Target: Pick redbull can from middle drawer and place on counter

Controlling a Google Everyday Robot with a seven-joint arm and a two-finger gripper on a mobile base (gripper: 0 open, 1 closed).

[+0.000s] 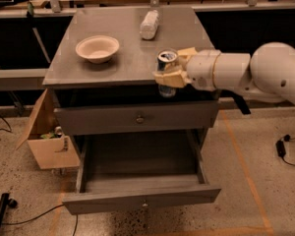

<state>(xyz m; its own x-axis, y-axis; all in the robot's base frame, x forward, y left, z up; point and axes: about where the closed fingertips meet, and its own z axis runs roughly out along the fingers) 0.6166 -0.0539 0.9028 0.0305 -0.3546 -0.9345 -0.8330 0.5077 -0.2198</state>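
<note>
My gripper (168,75) is shut on the redbull can (166,61), a slim can with a silver top and dark body. It holds the can upright in the air at the front right edge of the counter (123,58). The white arm reaches in from the right. The middle drawer (140,181) stands pulled out below, its grey box bare, with a small knob on its narrow front panel.
A cream bowl (97,48) sits on the counter's left. A whitish plastic bottle (149,23) lies at the counter's back. A yellow sponge (189,52) lies behind the gripper. The taller top drawer (137,118) is closed. An open cardboard box (46,139) stands at the cabinet's left.
</note>
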